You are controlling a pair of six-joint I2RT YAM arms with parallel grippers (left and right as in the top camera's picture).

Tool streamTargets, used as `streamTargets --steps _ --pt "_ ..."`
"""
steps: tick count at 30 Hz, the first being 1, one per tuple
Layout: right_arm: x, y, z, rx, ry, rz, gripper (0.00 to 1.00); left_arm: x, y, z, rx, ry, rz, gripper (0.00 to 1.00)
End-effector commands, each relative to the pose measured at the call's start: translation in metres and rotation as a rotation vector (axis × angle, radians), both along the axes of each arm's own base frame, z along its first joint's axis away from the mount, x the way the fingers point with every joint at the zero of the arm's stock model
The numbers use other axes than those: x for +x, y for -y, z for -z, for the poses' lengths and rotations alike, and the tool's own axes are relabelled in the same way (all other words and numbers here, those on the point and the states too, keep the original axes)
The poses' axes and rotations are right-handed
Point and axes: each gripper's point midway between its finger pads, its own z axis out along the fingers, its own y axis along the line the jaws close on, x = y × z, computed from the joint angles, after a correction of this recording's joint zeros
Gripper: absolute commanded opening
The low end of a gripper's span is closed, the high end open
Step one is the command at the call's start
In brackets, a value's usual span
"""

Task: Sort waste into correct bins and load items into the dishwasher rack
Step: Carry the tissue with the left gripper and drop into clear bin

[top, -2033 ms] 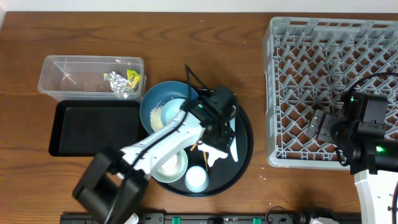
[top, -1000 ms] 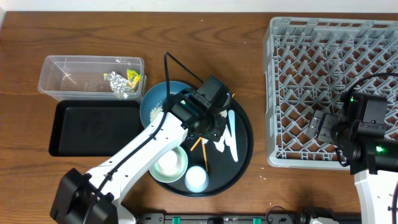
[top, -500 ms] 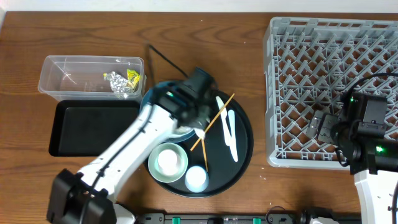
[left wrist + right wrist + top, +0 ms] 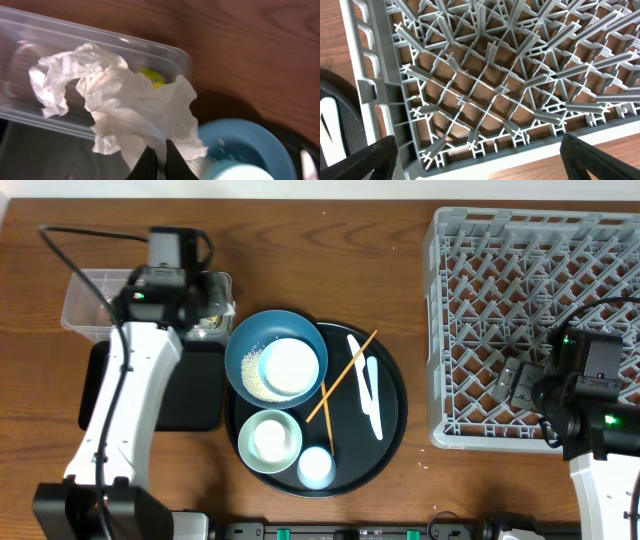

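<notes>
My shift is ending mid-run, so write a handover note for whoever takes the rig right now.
Left hand shut on the tissue, at the clear tub.
Right hand open and empty, over the rack.
Done: wrapper lies in the tub.
Left: release the tissue, clear the rice from the blue bowl, then load that bowl, white dish, green bowl, cup, spoon and chopsticks, all on the round tray. Nothing seen in the rack or black tray.

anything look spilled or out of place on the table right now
Loose rice grains lie scattered in the blue bowl, beside the small white dish set in it. The two chopsticks lie splayed apart on the round black tray rather than paired.
</notes>
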Motion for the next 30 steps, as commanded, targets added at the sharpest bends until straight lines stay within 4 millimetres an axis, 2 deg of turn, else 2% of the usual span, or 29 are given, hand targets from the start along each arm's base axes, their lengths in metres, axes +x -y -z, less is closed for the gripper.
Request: streamTargets --steps 1,5,10,11,13,15,16,19,22,25,27,30 --pt "0.002 0.005 -0.008 -0.006 0.019 0.028 0.99 0.008 -0.03 0.01 0.017 -0.018 -0.07 0.06" --pt "0.001 0.005 -0.007 -0.006 0.019 0.028 0.99 0.013 -0.051 0.027 0.014 -0.046 -0.121 0.06" --pt "0.001 0.005 -0.007 -0.006 0.019 0.028 0.99 0.014 -0.061 0.044 0.013 -0.087 -0.143 0.06" --pt "0.001 0.005 -0.007 -0.006 0.019 0.028 0.99 0.015 -0.061 0.046 0.014 -0.091 -0.143 0.1" --pt "0.001 0.005 -0.007 -0.006 0.019 0.028 0.99 0.016 -0.061 0.046 0.013 -0.086 -0.143 0.32" --pt "0.001 0.005 -0.007 -0.006 0.019 0.028 0.99 0.017 -0.061 0.043 0.013 -0.075 -0.142 0.47" --pt "0.001 0.005 -0.007 -0.006 0.019 0.028 0.99 0.017 -0.06 0.04 0.013 -0.069 -0.14 0.52" --pt "0.002 0.005 -0.008 -0.006 0.02 0.028 0.99 0.016 -0.057 0.029 0.012 -0.042 -0.134 0.55" --pt "0.002 0.005 -0.008 -0.006 0.019 0.028 0.99 0.01 -0.046 0.015 -0.029 -0.02 -0.103 0.56" --pt "0.001 0.005 -0.007 -0.006 0.019 0.028 0.99 -0.008 -0.017 0.006 -0.178 -0.047 -0.038 0.56" --pt "0.002 0.005 -0.008 -0.006 0.022 0.028 0.99 -0.02 0.007 0.005 -0.273 -0.088 0.026 0.56" --pt "0.004 0.005 -0.009 -0.007 0.029 0.028 0.99 -0.041 0.027 0.016 -0.295 -0.186 0.064 0.56"
